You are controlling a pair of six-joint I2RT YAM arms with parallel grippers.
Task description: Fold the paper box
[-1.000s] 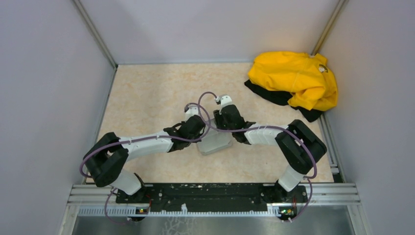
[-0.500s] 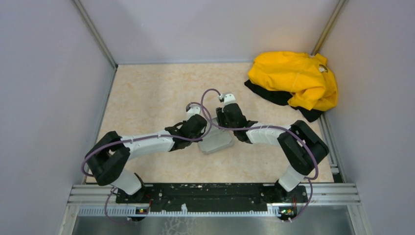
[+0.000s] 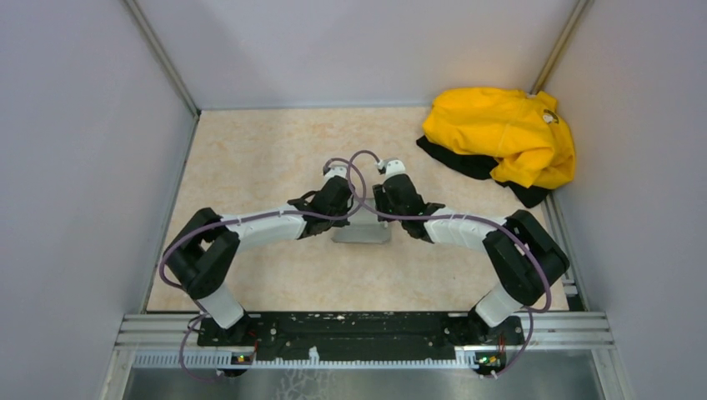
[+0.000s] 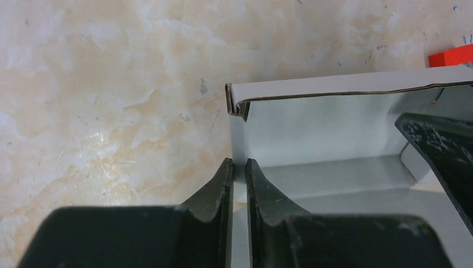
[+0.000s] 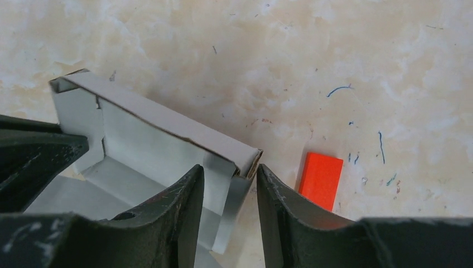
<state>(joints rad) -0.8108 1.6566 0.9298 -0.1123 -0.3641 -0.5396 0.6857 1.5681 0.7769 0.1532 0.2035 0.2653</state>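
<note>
The paper box (image 3: 360, 234) is pale grey-white cardboard, partly formed, with raised walls and an open top, and lies mid-table between both grippers. My left gripper (image 3: 340, 202) is shut on the box's left side wall (image 4: 239, 139), with its fingers (image 4: 215, 187) on either side of the wall. My right gripper (image 3: 390, 200) is open. Its fingers (image 5: 187, 192) straddle the box's right end wall and a loose flap (image 5: 234, 192) at the corner, without pinching them. The box interior also shows in the right wrist view (image 5: 139, 151).
A small red block (image 5: 321, 180) lies on the table just right of the box; it also shows in the left wrist view (image 4: 453, 55). A yellow garment (image 3: 503, 135) over dark cloth lies at the back right corner. Walls enclose the beige table (image 3: 250, 158).
My left gripper moved away from the bases with the box. The box turned from skewed to square with the table edge and now sits farther back.
</note>
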